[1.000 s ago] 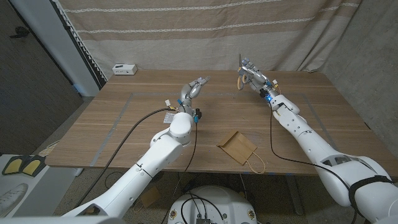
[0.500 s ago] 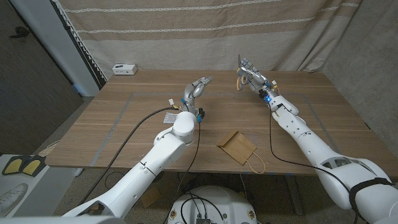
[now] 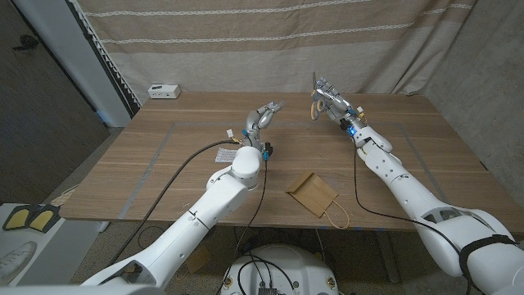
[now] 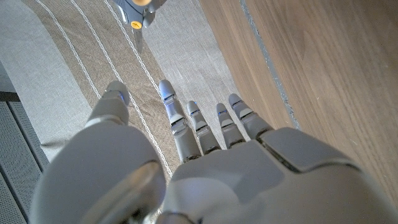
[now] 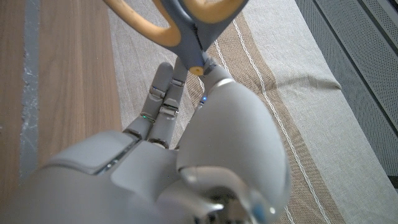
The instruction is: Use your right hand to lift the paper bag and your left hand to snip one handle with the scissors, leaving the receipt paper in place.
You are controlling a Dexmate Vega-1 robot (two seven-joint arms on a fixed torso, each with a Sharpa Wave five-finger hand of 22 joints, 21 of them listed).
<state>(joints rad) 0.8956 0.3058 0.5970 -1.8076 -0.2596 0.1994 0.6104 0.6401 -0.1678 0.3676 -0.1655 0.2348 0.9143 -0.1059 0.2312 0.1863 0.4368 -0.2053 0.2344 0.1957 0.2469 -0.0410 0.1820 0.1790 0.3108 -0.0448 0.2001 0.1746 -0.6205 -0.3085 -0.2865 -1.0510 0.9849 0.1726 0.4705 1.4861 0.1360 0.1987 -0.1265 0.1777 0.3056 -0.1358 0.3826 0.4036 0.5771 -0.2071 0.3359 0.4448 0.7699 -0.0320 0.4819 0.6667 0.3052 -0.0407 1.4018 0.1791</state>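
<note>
The brown paper bag [image 3: 312, 193] lies flat near the table's front edge, its looped handle [image 3: 336, 217] hanging over the edge. My right hand [image 3: 330, 98] is raised over the far side of the table and grips the scissors [image 3: 314, 106] with orange handles, blades up. The right wrist view shows the scissors [image 5: 184, 22] held between the fingers of that hand [image 5: 168, 155]. My left hand [image 3: 264, 115] is lifted to the left of the scissors, fingers spread, holding nothing. In the left wrist view the scissors [image 4: 139, 11] are beyond its fingers [image 4: 186, 127]. A white receipt paper [image 3: 219, 153] lies partly under my left arm.
A small white device [image 3: 164, 90] sits at the table's far left corner. A striped curtain [image 3: 246, 41] hangs behind the table. Bare wood [image 3: 164, 176] lies left of my left arm. Cables run along both arms.
My left hand has moved a little to the right, toward the scissors. The right hand, the scissors and the bag have stayed where they were.
</note>
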